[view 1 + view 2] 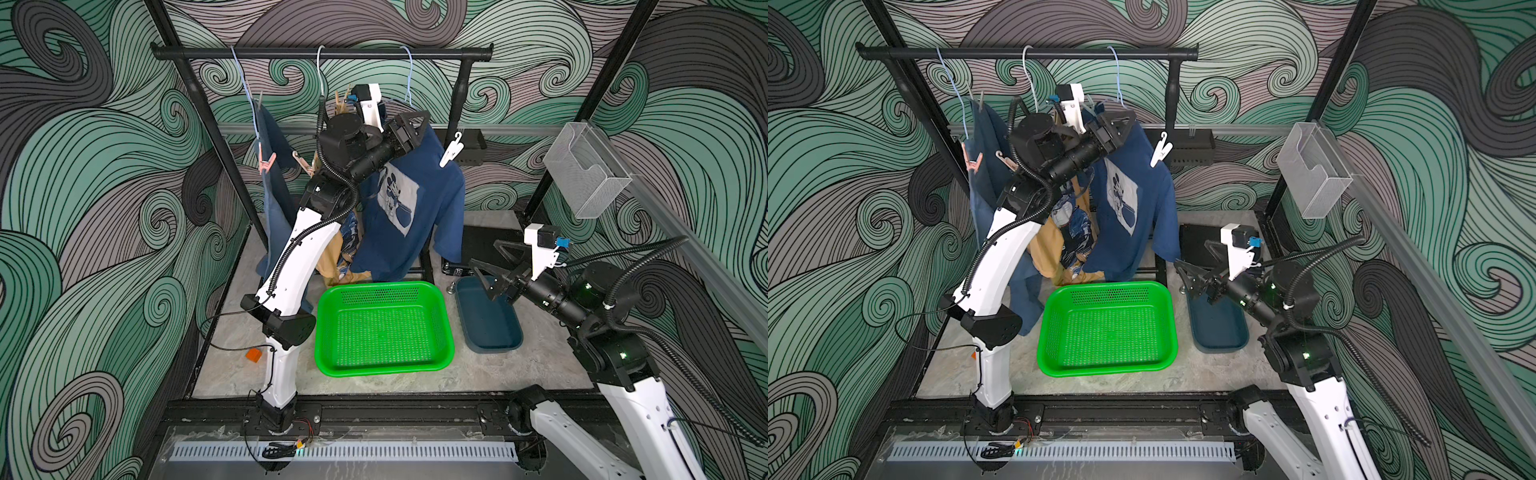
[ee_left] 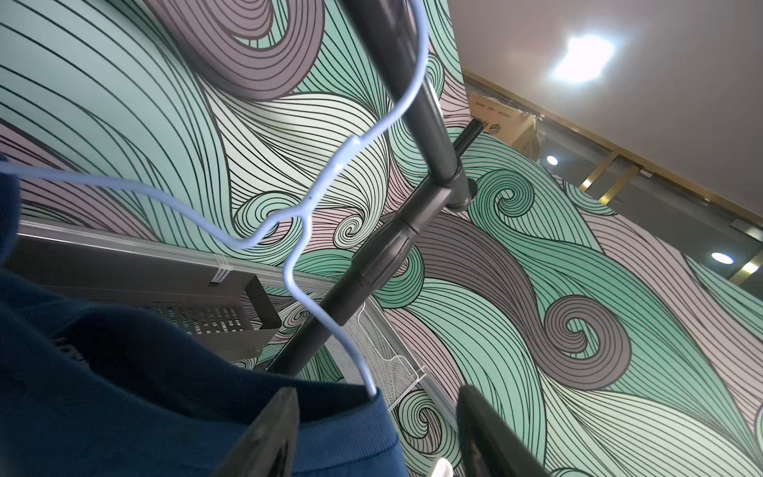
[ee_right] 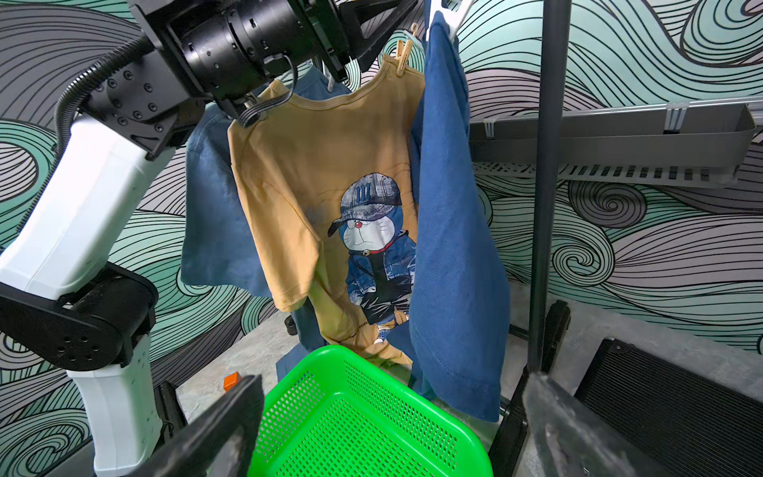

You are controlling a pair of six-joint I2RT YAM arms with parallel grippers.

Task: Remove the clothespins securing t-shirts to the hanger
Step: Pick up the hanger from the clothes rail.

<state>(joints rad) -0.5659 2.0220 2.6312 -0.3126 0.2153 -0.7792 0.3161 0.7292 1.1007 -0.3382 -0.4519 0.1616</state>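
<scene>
Three t-shirts hang on wire hangers (image 2: 330,181) from a black rail (image 1: 320,53): navy with a Mickey patch (image 1: 415,216), mustard (image 3: 297,177) and plain blue (image 1: 274,199). My left gripper (image 1: 415,122) (image 2: 377,396) is raised at the navy shirt's collar. Its jaws stand apart around the ribbed edge, and a small white tip (image 2: 441,468) shows between them. A white hooked clothespin (image 1: 451,151) clips the navy shirt's far shoulder. A pink one (image 1: 266,162) and a tan one (image 1: 303,164) sit lower left, and another tan one (image 3: 402,60) pins the mustard collar. My right gripper (image 1: 484,253) (image 3: 394,384) hangs open and empty.
A green perforated basket (image 1: 382,328) sits on the floor under the shirts, with a dark blue tray (image 1: 490,320) to its right below my right gripper. The rack's black post (image 3: 545,186) stands beside the navy shirt. An orange block (image 1: 253,355) lies by the left arm's base.
</scene>
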